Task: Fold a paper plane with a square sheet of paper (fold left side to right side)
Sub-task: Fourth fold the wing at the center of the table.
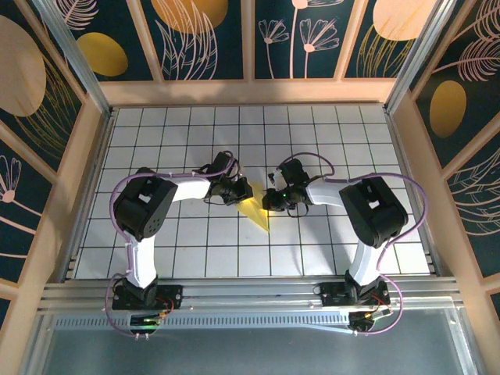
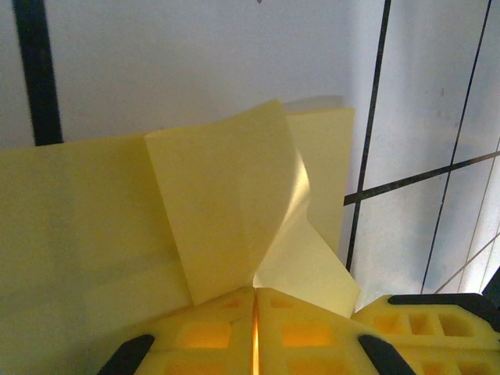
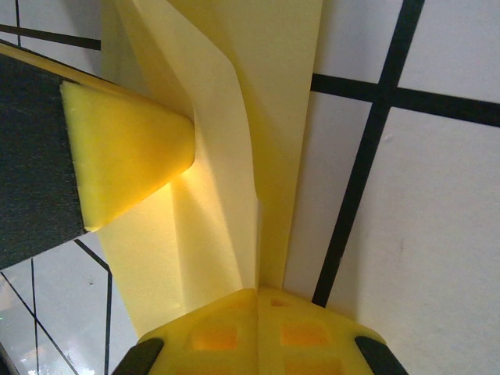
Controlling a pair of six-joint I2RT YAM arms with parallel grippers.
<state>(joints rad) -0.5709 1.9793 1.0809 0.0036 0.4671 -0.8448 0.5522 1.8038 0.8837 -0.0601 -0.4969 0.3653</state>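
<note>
Showing raised folds, yellow paper (image 1: 256, 209) tapers nearward.

The top external camera looks steeply down from above and behind the arm bases, taking in the whole gridded table (image 1: 234, 250). The left wrist camera sits just behind the left gripper (image 2: 255, 301) and the right wrist camera just behind the right gripper (image 3: 258, 301). Both face the tabletop at very close range. All three views share the folded yellow paper (image 1: 256, 209).
</note>
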